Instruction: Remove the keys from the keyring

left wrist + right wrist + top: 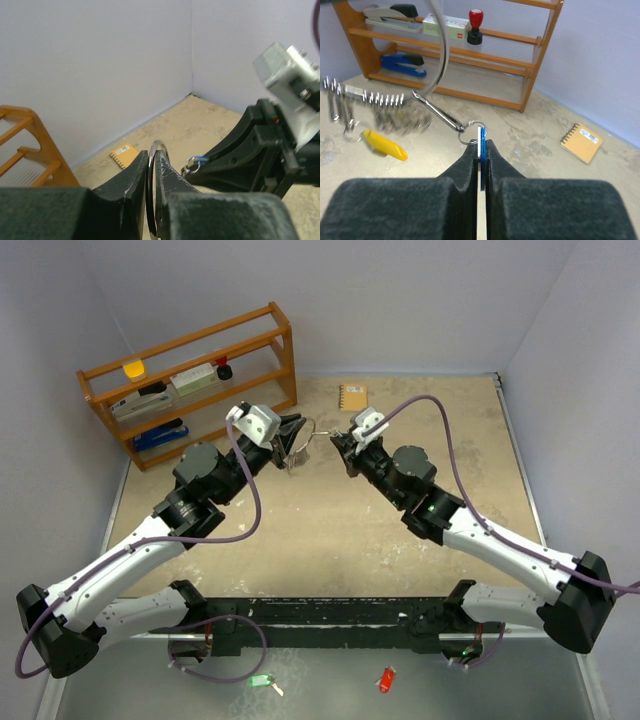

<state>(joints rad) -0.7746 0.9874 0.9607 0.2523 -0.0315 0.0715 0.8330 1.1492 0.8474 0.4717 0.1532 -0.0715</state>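
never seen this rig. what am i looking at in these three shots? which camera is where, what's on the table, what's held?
Two robot arms are bolted at the near edge of a table, and each ends in a two-finger gripper. The wide picture comes from a fixed camera above and behind them. The other two come from cameras on the wrists, looking out past each arm's own fingers.

The left gripper is shut on a thin wire keyring, held up off the table. The right gripper is shut on the blue-tagged key, whose small loop sits on the ring's wire. A yellow-tagged key and a blurred row of small silver keys also hang from the ring.

On the table are a wooden rack of office things and a small notebook. A green tag and a red tag lie in front of the arm bases.
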